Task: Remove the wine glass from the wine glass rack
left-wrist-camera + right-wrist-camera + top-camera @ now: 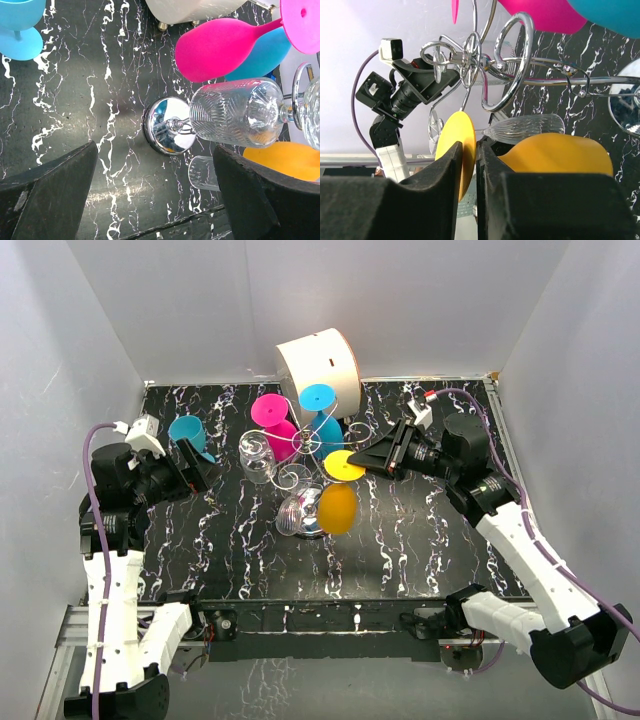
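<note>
Several glasses hang from the wine glass rack (305,445), which stands mid-table in front of a white drum (318,365). They include a pink glass (272,420), a blue glass (320,410), a clear glass (257,455) and the yellow wine glass (337,508). The yellow one hangs on the near right side of the rack, foot uppermost and bowl hanging below.

The right gripper (470,147) is clenched down to a narrow slot. The rim of the yellow foot (451,145) is caught between its fingers, and the bowl lies just beside the outer finger. It looks like a grasp on the foot, though how firm it is cannot be told. The left gripper (155,147) is spread wide and holds nothing, pointing at the rack's chrome base (167,125) from the left, apart from it.

- **Slipping:** The foot is a thin, smooth disc held only near its edge. It may slide or pivot between the pads, and the glass would then drop onto the table.
- **Dragging the rack:** The stem seems to sit in a curled wire arm (512,60). A pull in any direction other than out through the opening would drag the whole rack. Nothing steadies the rack, so it could tip or slide.
- **Knocking a neighbour:** A second clear glass (530,127) hangs just beside the yellow bowl. A swinging exit could knock it or shake the other glasses loose.
</note>
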Tool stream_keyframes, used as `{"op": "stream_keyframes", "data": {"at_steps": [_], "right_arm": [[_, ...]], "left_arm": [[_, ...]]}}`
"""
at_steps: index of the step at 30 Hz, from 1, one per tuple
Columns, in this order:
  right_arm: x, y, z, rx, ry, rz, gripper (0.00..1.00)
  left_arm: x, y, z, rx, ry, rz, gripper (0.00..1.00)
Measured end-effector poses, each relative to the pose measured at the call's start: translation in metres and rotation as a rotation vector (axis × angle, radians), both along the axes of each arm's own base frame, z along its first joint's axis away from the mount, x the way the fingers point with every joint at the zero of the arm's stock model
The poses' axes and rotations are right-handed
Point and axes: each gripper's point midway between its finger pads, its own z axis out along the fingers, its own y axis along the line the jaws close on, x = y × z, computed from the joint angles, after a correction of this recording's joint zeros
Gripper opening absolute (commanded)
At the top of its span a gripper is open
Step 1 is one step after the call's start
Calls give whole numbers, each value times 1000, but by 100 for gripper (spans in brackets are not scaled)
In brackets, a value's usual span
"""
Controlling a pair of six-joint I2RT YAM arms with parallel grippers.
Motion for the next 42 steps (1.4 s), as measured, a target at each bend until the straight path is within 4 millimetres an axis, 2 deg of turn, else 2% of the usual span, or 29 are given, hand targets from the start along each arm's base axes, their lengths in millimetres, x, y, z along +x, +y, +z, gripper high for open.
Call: {"op": "stream_keyframes", "data": {"at_steps": [13,42], "right_arm": [[-2,-2,12,15,-19,-12,0],[-22,8,30,115,0,133,0]], "left_arm": [[-1,-2,-1,-8,6,-7,99],[2,-2,-8,-7,34,-14,99]]}}
